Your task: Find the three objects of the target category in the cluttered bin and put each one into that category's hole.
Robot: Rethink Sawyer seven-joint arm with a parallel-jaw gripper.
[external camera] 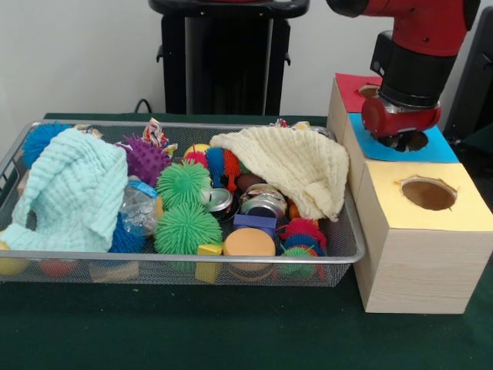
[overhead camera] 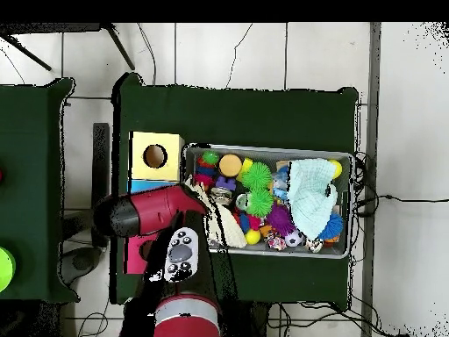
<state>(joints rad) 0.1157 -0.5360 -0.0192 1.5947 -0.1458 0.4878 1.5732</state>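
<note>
at the bin's (external camera: 15,150) left end you see a pale blue cloth (external camera: 73,193) draped over the toys, with a blue spiky ball (external camera: 38,139) in the far left corner behind it. toward the middle you find a purple spiky ball (external camera: 145,159) and two green spiky balls (external camera: 185,208), then metal cans (external camera: 258,202) and an orange disc (external camera: 249,241) near the front rim. a cream cloth (external camera: 296,166) covers the right end. right of the bin stands the wooden box: its yellow hole (external camera: 428,193) lies open, and the gripper (external camera: 400,123) hangs over the blue hole (external camera: 416,143); you cannot tell how its pincer stands.
</note>
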